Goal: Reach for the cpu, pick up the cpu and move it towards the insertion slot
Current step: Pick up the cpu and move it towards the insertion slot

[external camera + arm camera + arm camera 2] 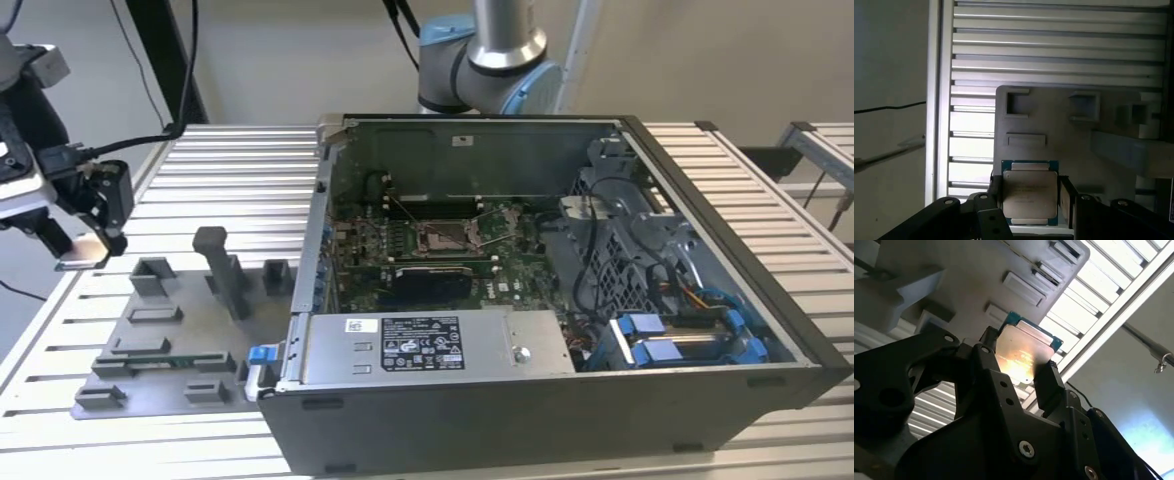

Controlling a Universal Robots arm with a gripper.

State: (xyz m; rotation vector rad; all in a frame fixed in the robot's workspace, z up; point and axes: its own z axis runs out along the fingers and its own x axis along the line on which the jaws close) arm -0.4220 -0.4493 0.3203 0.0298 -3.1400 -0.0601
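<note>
Exterior view: gripper (87, 245) at 9 o'clock of the frame, near grey fixture plate (174, 330), w/ the cpu (80, 254) held in it. Insertion slot (445, 237) is inside the open case (747, 370), at 3 o'clock from gripper, well apart. Both wrist views: fingers (1066, 200) clamped on two opposite cpu edges, metal top visible, fixture plate behind.

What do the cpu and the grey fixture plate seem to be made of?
The cpu: silvery metal lid with a dull sheen, on a green board rim. The fixture plate: matte uniform grey with moulded blocks, probably plastic.
</note>
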